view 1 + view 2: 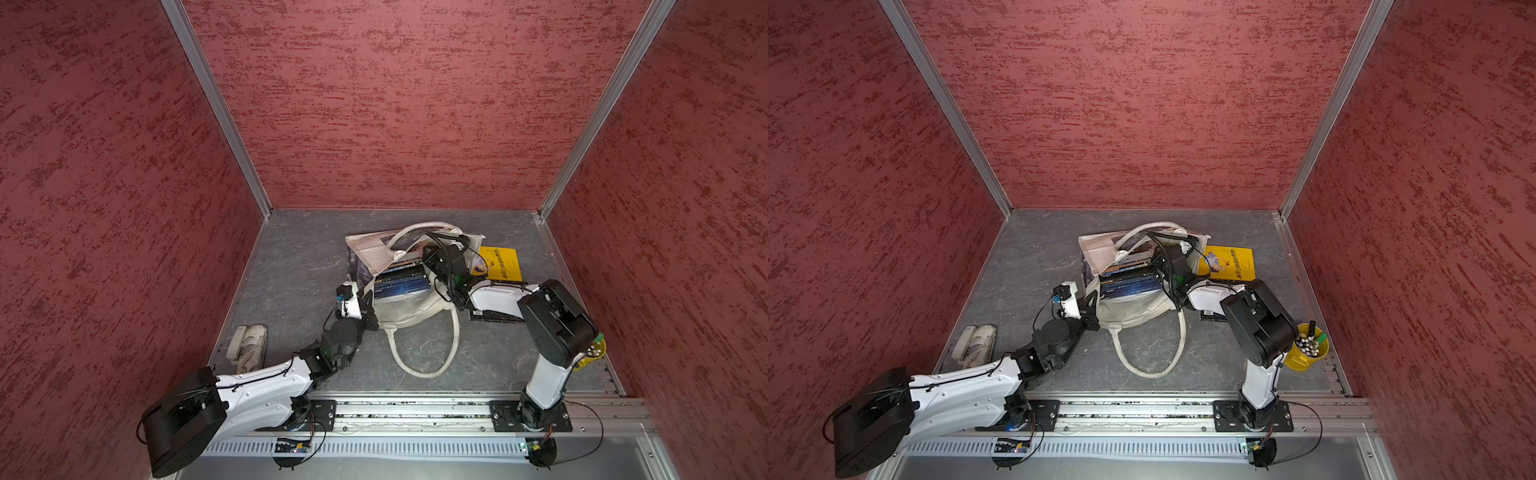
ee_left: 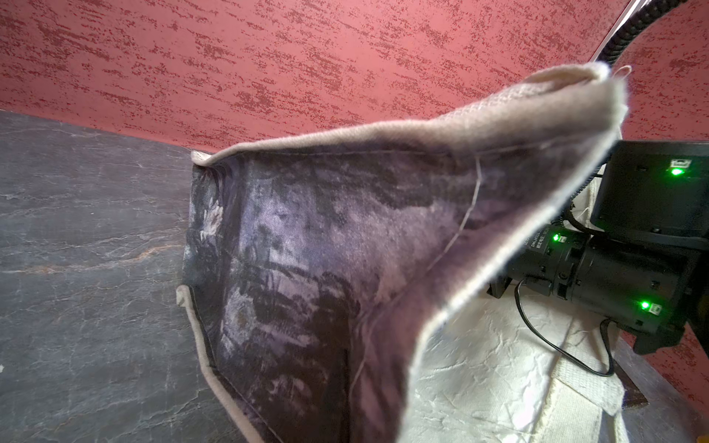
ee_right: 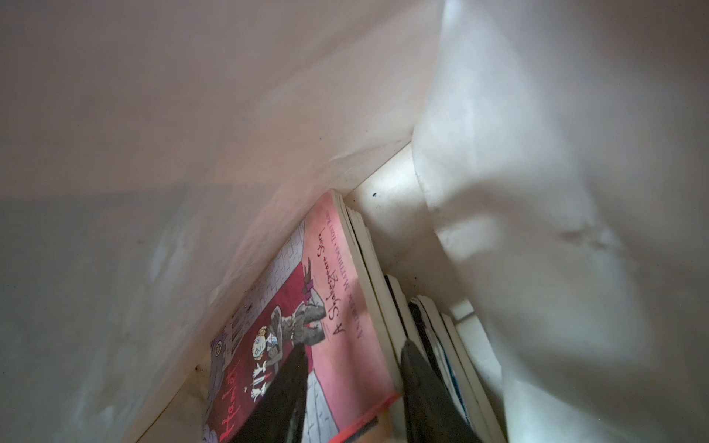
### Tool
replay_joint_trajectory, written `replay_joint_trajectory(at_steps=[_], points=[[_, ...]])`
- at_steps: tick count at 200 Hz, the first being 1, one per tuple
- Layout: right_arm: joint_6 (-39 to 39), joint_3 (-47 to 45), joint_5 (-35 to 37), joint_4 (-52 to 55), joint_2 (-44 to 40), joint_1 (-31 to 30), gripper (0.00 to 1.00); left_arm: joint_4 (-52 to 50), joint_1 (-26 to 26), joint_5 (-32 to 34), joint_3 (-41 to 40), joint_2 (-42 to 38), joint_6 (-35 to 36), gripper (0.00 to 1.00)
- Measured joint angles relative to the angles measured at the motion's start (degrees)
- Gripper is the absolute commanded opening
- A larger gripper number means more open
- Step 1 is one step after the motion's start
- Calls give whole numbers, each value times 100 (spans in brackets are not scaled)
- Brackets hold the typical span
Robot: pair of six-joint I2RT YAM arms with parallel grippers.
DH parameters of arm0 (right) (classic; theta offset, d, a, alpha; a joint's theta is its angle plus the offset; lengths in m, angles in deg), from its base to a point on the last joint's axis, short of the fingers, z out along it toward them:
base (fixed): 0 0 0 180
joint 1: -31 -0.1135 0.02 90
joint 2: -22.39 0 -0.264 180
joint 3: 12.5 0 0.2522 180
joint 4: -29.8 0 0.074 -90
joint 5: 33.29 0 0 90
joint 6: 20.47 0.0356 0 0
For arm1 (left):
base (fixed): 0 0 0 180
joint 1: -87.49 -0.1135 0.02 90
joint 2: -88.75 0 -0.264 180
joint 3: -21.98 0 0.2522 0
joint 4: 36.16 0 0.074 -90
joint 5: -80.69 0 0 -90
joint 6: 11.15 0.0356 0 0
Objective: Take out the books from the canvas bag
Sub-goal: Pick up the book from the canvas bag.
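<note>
The cream canvas bag (image 1: 409, 311) lies on the grey table with its mouth propped open. My left gripper (image 1: 371, 312) is shut on the bag's near rim; in the left wrist view the printed cloth (image 2: 307, 249) fills the middle of the picture and hides the fingers. Several dark navy books (image 1: 401, 281) are stacked inside. My right gripper (image 3: 353, 345) reaches into the bag, its jaws open. One finger (image 3: 284, 387) lies over a pink-cover book (image 3: 345, 291) and the other sits beside its page edge. A yellow book (image 1: 500, 262) and a dark book (image 1: 496, 316) lie outside the bag.
The bag's long handle loop (image 1: 424, 368) trails toward the front rail. A white shoe (image 1: 253, 347) sits at the front left. A yellow bucket of pens (image 1: 1306, 351) stands at the front right behind the right arm. Red walls enclose three sides.
</note>
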Motion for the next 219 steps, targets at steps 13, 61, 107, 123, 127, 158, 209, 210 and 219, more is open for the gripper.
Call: replay_joint_trajectory(at_steps=[13,61,107,123,127,158,209,210,219], points=[[-50,50,-22,-48,98,7,33,2,0,-9,0,7,0,0],[-197,142,-138,-330,319,76,29,22,0,-13,0,15,2,0],[-299,275,-334,-553,328,74,25,24,0,-15,0,33,2,0],[-317,352,-420,-603,328,72,25,24,0,-15,0,37,2,0],[-319,363,-437,-623,328,70,25,26,0,-15,0,37,2,0],[-321,385,-505,-750,328,17,28,26,0,-15,0,39,2,0],[-278,487,-562,-789,330,-181,37,26,0,-15,0,59,2,0],[-273,496,-564,-787,332,-188,37,26,0,-15,0,59,2,0],[-254,564,-577,-791,345,-229,38,26,0,-15,0,68,2,0]])
